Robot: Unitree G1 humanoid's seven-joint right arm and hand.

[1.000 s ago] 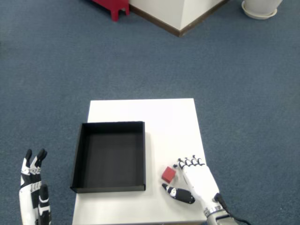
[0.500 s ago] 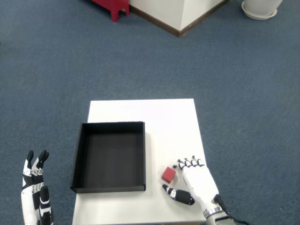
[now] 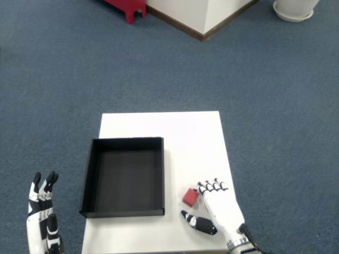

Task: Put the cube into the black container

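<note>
A small red cube lies on the white table, just right of the black container. The container is an open, shallow black tray with nothing visible inside. My right hand rests on the table at the cube's right side. Its curled fingers touch or nearly touch the cube, and the thumb sticks out to the left below the cube. The cube is not enclosed by the hand. My left hand hovers off the table at the lower left, fingers pointing up.
The table stands on blue carpet. Far behind it are a red object, a white wall corner with a brown base and a white round base.
My right hand has crept slightly left and down toward the cube, and its fingertips now sit against it. The left hand has dropped a little lower. The cube has not moved.
</note>
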